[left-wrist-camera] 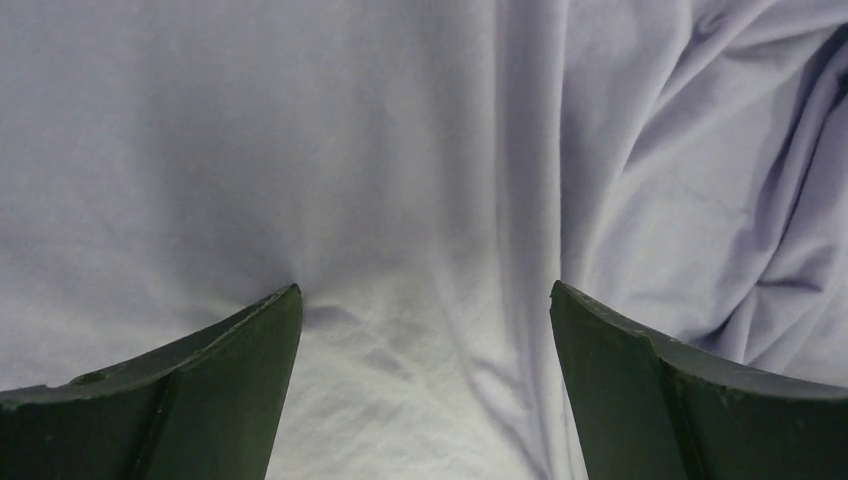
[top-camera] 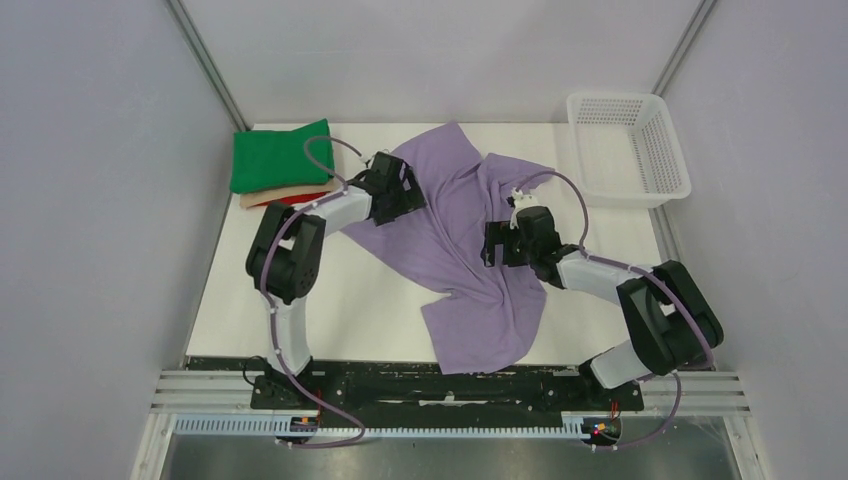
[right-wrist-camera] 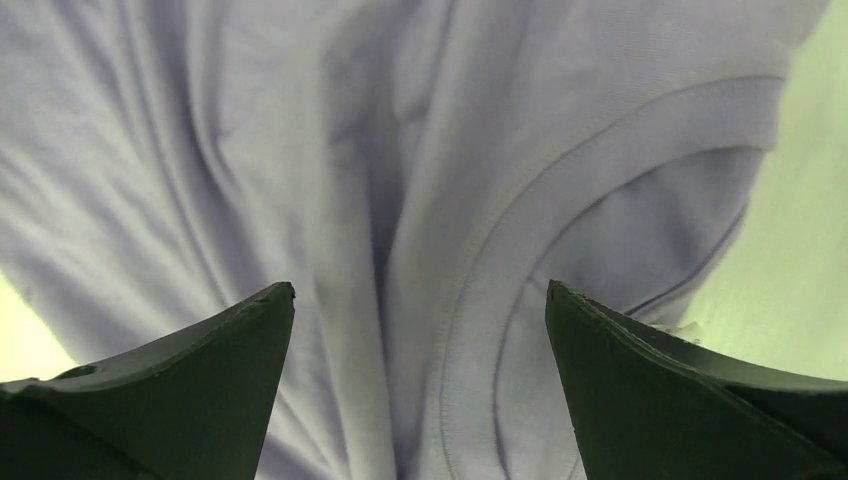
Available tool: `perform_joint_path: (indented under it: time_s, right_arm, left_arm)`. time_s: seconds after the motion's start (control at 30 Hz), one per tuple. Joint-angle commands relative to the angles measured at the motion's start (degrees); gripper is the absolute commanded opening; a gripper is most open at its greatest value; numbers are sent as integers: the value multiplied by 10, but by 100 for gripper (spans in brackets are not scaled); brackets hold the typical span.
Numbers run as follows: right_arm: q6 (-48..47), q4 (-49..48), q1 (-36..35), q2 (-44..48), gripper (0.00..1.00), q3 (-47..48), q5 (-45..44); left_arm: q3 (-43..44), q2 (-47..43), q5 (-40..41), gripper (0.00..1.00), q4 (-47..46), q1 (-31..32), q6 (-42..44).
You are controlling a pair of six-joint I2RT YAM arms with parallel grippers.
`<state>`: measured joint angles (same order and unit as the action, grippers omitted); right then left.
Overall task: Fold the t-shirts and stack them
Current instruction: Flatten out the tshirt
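Observation:
A lavender-purple t-shirt (top-camera: 462,262) lies crumpled and spread across the middle of the white table (top-camera: 340,305). My left gripper (top-camera: 402,192) is low over its left edge and open; in the left wrist view (left-wrist-camera: 425,292) its fingertips (left-wrist-camera: 270,320) press into smooth cloth (left-wrist-camera: 300,150) with nothing pinched. My right gripper (top-camera: 495,243) is open over the shirt's right side. The right wrist view (right-wrist-camera: 420,292) shows the ribbed collar (right-wrist-camera: 520,250) lying between the spread jaws. A stack of folded t-shirts sits at the back left: green (top-camera: 280,155) on top, beige (top-camera: 258,199) and red (top-camera: 285,200) beneath.
A white mesh basket (top-camera: 627,148) stands at the table's back right corner. Grey walls and metal frame posts close in the sides. Both arm bases are bolted to the black rail (top-camera: 450,385) at the near edge.

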<state>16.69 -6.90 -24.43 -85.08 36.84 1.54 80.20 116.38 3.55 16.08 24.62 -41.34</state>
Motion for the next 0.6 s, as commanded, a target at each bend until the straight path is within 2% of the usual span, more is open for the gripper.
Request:
perform_joint_path:
  time_s: [0.0, 0.13, 0.23, 0.33, 0.47, 0.57]
  right_arm:
    - [27, -23, 2, -18, 98, 3, -74]
    - [37, -15, 8, -38, 98, 7, -111]
    - [36, 6, 10, -55, 98, 21, -140]
    - [35, 13, 17, -58, 98, 25, -156]
    - [27, 43, 32, -48, 98, 35, -193]
    - [18, 68, 46, -25, 98, 38, -223]
  left_arm:
    - [-115, -52, -23, 100, 21, 4, -17]
    - [-256, -156, -5, 100, 7, 35, -34]
    - [-334, -231, 51, 100, 60, 93, -62]
    - [-398, -306, 61, 100, 95, 150, -120]
    - [-429, -417, 67, 100, 123, 216, -167]
    - [-426, -469, 82, 100, 126, 224, -158]
